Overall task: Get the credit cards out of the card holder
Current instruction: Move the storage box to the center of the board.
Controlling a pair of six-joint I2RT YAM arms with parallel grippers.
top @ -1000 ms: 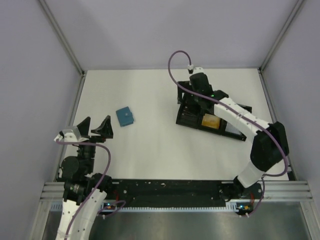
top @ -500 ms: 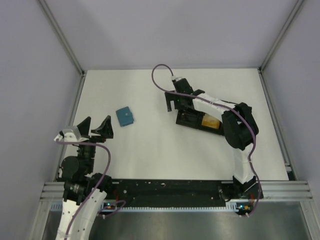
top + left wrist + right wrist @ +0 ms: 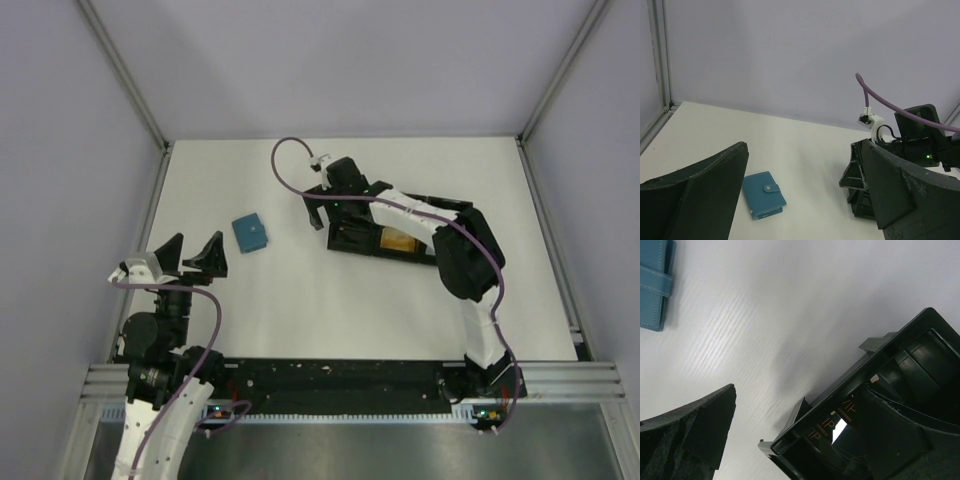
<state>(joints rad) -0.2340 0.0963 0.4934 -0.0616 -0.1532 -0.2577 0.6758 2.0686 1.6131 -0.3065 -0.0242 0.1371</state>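
Note:
The teal card holder [image 3: 250, 233] lies shut on the white table, its snap strap fastened [image 3: 764, 195]; only its edge shows in the corner of the right wrist view [image 3: 654, 285]. No cards show in it. An orange-gold credit card [image 3: 397, 241] and black cards with gold lettering [image 3: 842, 422] lie in the black tray [image 3: 350, 240]. My right gripper [image 3: 325, 210] hangs open over the tray's left end, one finger [image 3: 890, 435] inside the tray. My left gripper [image 3: 190, 255] is open and empty, near-left of the holder.
The long black tray [image 3: 910, 355] stretches rightwards under the right arm. Metal frame rails [image 3: 150, 210] and grey walls bound the table on the left, right and back. White table [image 3: 810, 150] lies between holder and tray.
The right arm has swung left at the tray's left end, towards the holder. The tray and gold card have shifted slightly left. The left arm is still.

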